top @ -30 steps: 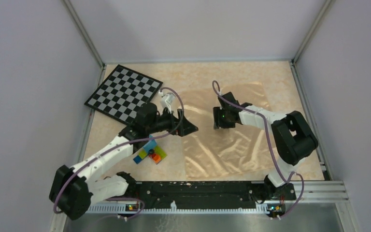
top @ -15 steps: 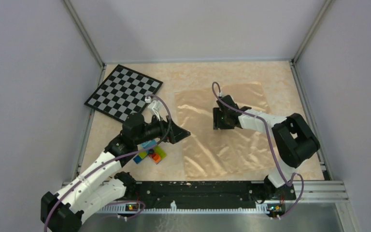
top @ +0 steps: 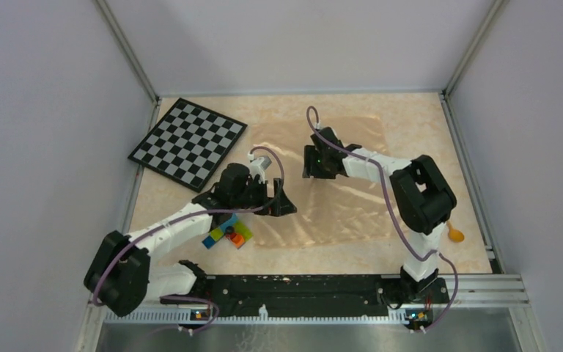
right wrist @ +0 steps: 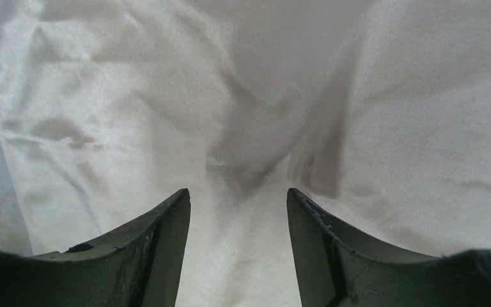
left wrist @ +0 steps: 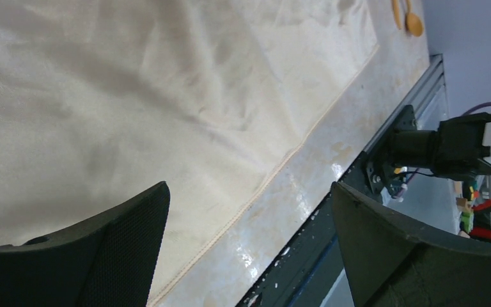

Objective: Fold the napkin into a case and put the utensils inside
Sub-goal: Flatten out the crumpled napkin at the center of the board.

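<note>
The peach napkin (top: 337, 213) lies spread and wrinkled on the table, unfolded. It fills most of the left wrist view (left wrist: 166, 96) and most of the right wrist view (right wrist: 390, 96). My left gripper (top: 284, 204) is open and empty above the napkin's near left edge (left wrist: 249, 192). My right gripper (top: 314, 170) is low over the napkin's far middle, jaws apart with a bunched wrinkle ahead of the fingers (right wrist: 238, 195). An orange-yellow spoon (top: 454, 234) lies on the table right of the napkin; it also shows beside a second utensil in the left wrist view (left wrist: 413, 22).
A black-and-white checkerboard (top: 188, 138) lies at the far left. A cluster of coloured toy bricks (top: 227, 233) sits under the left arm. The black front rail (top: 300, 286) runs along the near edge, and metal frame rails line both sides.
The napkin has slid left and away with the right gripper, and the right arm no longer hides the spoon at the right. The left gripper swung back, then returned right to the napkin's left edge.
</note>
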You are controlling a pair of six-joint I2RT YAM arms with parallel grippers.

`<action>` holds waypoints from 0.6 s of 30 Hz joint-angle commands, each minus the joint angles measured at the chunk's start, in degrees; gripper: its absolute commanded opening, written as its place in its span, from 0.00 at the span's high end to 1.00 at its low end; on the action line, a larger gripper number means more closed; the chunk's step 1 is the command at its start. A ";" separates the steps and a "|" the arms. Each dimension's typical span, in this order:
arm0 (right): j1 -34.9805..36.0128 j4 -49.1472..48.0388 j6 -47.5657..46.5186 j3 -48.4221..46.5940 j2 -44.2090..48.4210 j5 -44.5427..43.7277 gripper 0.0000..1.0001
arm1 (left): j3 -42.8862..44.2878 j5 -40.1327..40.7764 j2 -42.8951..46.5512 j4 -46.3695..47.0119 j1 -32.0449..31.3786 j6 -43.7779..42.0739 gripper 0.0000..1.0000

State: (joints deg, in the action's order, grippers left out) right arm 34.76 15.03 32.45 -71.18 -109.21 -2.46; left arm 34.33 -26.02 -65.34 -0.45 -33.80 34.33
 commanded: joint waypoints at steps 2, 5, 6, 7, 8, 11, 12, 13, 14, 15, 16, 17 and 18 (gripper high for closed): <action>-1.08 4.00 -2.62 1.01 8.24 0.01 0.41 | 5.65 -0.12 -8.73 3.78 0.04 -4.21 0.01; -3.86 3.45 -2.20 6.26 13.43 1.59 0.40 | 6.36 -0.20 -12.37 5.49 -0.03 -4.53 0.01; -4.94 2.98 -1.94 8.27 15.22 1.40 0.40 | 6.22 -0.38 -13.39 6.65 -0.01 -4.47 0.01; -6.26 2.37 -1.66 11.37 16.88 1.45 0.39 | 6.13 -0.33 -14.43 7.74 0.04 -4.26 0.01; -7.72 1.75 -1.34 13.47 18.40 2.01 0.39 | 6.03 -0.36 -15.50 9.28 0.05 -4.00 0.01; -13.73 -0.31 -0.55 18.86 21.71 5.40 0.45 | 6.64 -0.30 -18.90 11.30 0.01 -3.41 0.02; -15.26 -0.65 -0.62 19.94 22.25 5.75 0.47 | 6.81 -0.07 -19.75 11.59 0.00 -3.27 0.02; -16.48 -0.56 -0.85 20.62 22.58 5.57 0.48 | 6.50 0.06 -20.37 12.39 -0.02 -3.11 0.02; -17.33 -0.45 -1.18 21.16 22.88 5.07 0.48 | 6.10 -0.09 -20.89 13.53 0.02 -2.79 0.02; -18.16 -0.69 -1.59 21.75 23.04 4.80 0.49 | 5.78 -0.08 -21.31 14.40 0.05 -2.53 0.02; -18.74 -1.04 -1.91 22.16 23.14 4.68 0.49 | 5.72 0.24 -21.94 14.93 0.05 -2.36 0.02; -19.29 -1.19 -2.09 22.53 23.03 4.47 0.50 | 5.98 0.74 -22.69 14.79 0.01 -2.34 0.02; -19.79 -1.48 -2.16 22.88 22.90 4.25 0.50 | 6.31 1.22 -23.42 14.43 -0.01 -2.38 0.02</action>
State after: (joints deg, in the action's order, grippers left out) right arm 15.97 15.99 31.18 -49.10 -88.36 1.37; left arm 38.96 -25.87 -87.07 9.06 -33.80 31.75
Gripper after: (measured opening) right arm 0.506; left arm 0.979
